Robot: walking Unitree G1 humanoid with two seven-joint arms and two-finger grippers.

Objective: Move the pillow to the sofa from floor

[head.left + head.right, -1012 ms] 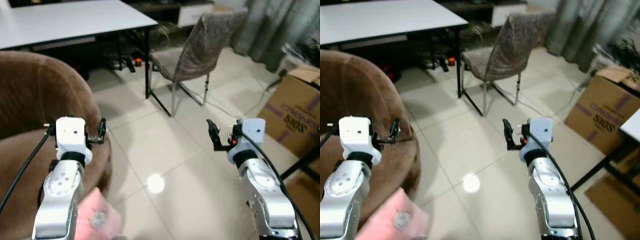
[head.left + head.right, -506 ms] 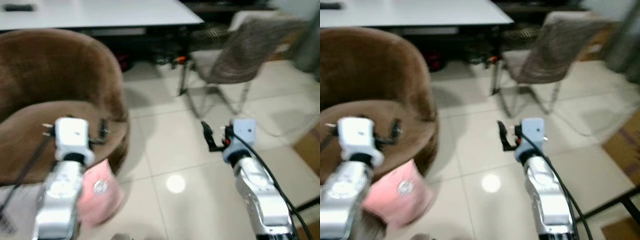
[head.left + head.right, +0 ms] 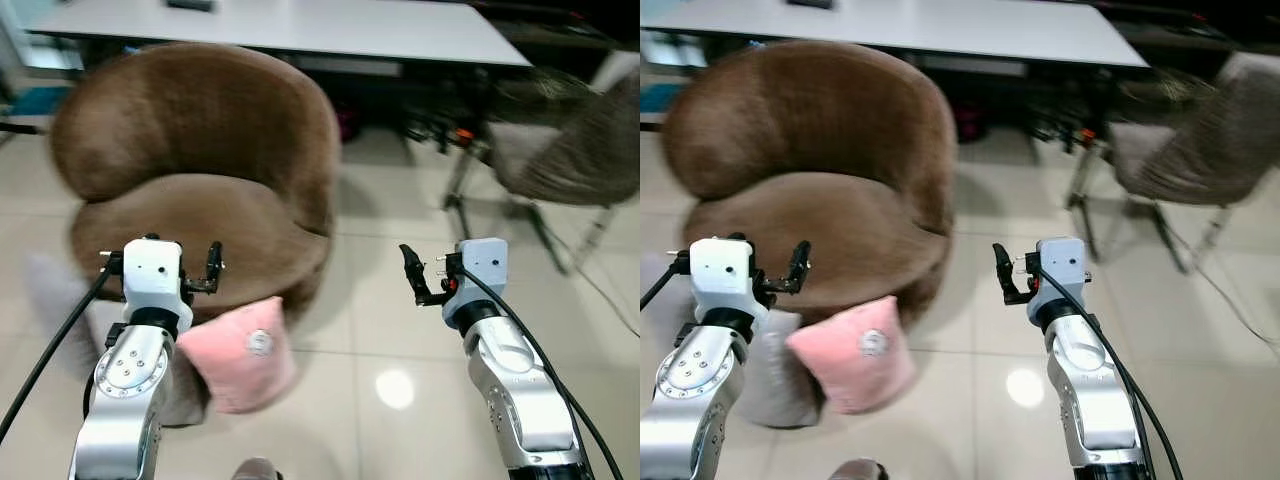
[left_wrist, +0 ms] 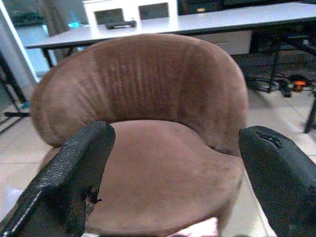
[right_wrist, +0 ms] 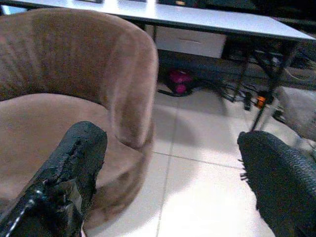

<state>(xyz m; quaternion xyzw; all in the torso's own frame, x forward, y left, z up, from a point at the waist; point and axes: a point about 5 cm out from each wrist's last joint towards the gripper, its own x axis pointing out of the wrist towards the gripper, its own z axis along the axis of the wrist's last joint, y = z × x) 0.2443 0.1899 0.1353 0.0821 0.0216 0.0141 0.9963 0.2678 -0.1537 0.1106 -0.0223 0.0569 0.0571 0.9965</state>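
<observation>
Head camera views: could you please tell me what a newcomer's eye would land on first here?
Probably the big brown sofa chair in the middle of the room, with the pink pillow propped on the floor against its front. Next come the two silver arms raised in the foreground, the left tool open before the seat and the right tool open over the bare tiles. Behind stand a white table and a grey chair.

Bright room, motion blur, floor (image 3: 395, 388) glare

A white table (image 3: 300, 22) stands over cables, with a grey chair (image 3: 565, 160) beside it on pale tiles (image 3: 400, 320).
</observation>
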